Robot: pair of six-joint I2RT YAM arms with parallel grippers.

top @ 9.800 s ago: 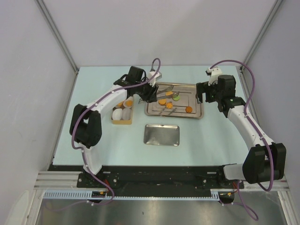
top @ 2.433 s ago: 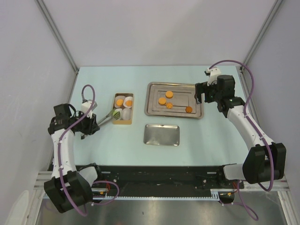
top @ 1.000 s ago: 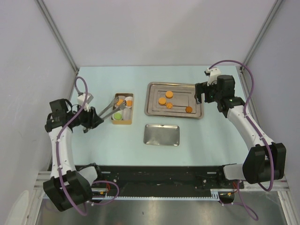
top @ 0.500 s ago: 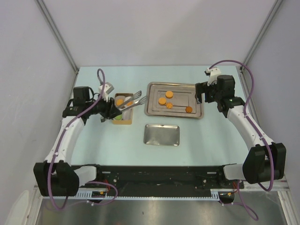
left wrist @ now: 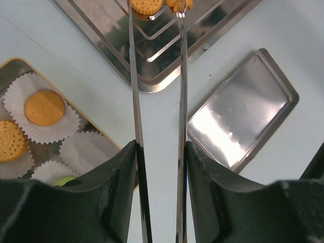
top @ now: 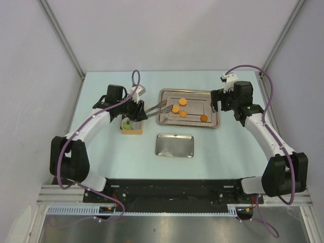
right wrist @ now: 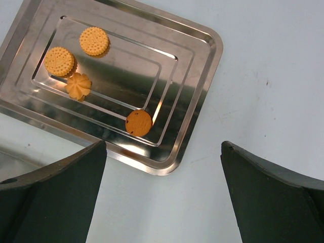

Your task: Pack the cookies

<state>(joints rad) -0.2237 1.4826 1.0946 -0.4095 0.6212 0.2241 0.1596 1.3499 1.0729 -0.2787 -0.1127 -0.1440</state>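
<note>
My left gripper [top: 135, 108] [left wrist: 161, 148] is shut on steel tongs [top: 158, 107] [left wrist: 133, 96]. The tongs stand slightly open, and their tips reach over the left part of the steel tray [top: 214, 124] [right wrist: 202, 76]. A round orange cookie [left wrist: 147, 5] lies just beyond the tips. Several orange cookies [top: 175, 109] [right wrist: 94, 41] lie on the tray, and one brown-orange cookie [right wrist: 138, 123] sits apart near its front. The box [top: 132, 131] holds two orange cookies [left wrist: 44, 107] and a green one [top: 127, 124] [left wrist: 66, 180] in white paper cups. My right gripper [top: 220, 102] [right wrist: 164, 192] is open and empty above the tray's right corner.
A small steel dish [top: 174, 146] [left wrist: 240, 121] lies on the table in front of the tray. The box stands left of the tray, right beside my left gripper. White walls enclose the table on three sides.
My left arm has swung the tongs from the box across to the tray. The green cookie now lies in the box. The right arm has not moved.
</note>
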